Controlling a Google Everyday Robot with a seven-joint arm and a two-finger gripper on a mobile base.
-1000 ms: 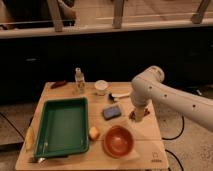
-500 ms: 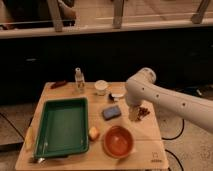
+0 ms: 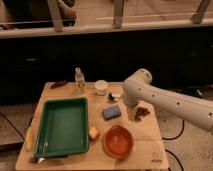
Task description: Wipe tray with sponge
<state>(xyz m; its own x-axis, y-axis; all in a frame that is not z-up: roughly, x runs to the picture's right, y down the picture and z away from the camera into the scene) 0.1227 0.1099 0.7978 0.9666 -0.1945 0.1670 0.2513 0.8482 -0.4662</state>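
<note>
My tool has swung left, grip: cannot tell | sponge just left of it, untouched | tray farther left, unwiped.

The long white robot arm is running off the right edge. Its wrist is covering most of the gripper, which is hanging just right of the flat blue-grey rectangular sponge. A dark reddish object at the far-left corner of the wooden bench is showing too blurred to identify, as is the small brownish cluster beside the arm.
</note>
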